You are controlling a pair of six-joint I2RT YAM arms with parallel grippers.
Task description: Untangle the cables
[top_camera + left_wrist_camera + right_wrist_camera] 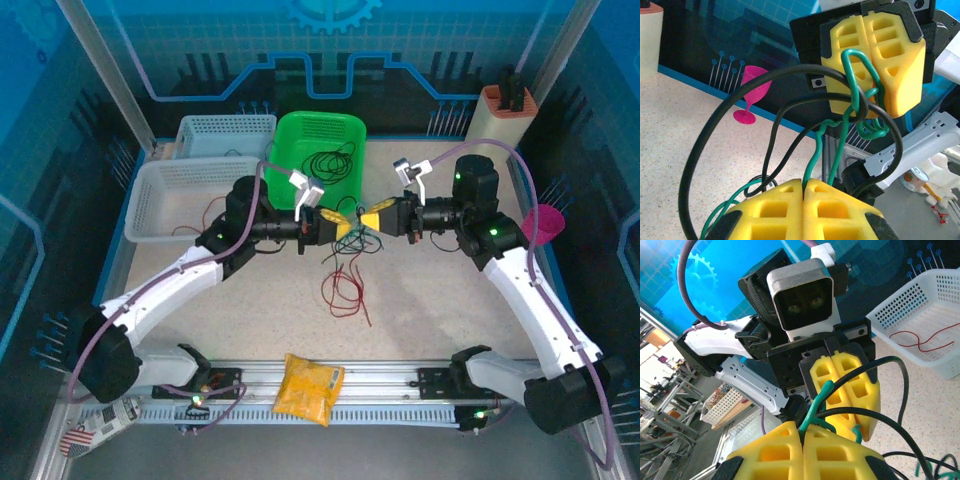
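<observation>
The cables are a green and black tangle (352, 247) strung between my two grippers above the table's middle, with a loose red cable (345, 290) lying on the table just below it. My left gripper (340, 228) (807, 182) is shut on the green cable (816, 150), which rises out of its closed tips. Facing it tip to tip, my right gripper (372, 220) (802, 427) is shut on the same green cable (820, 400). Black cable (697, 150) (890, 360) loops around the green strand between the yellow fingers (895, 65) (850, 385).
A green basket (350, 125) holding a coil of black wire stands behind the grippers. Two white baskets (150, 195) (215, 130) sit at the back left; one holds red wire (920, 340). A pink glass (545, 222) stands on the right, and a yellow bag (308, 388) lies on the front rail.
</observation>
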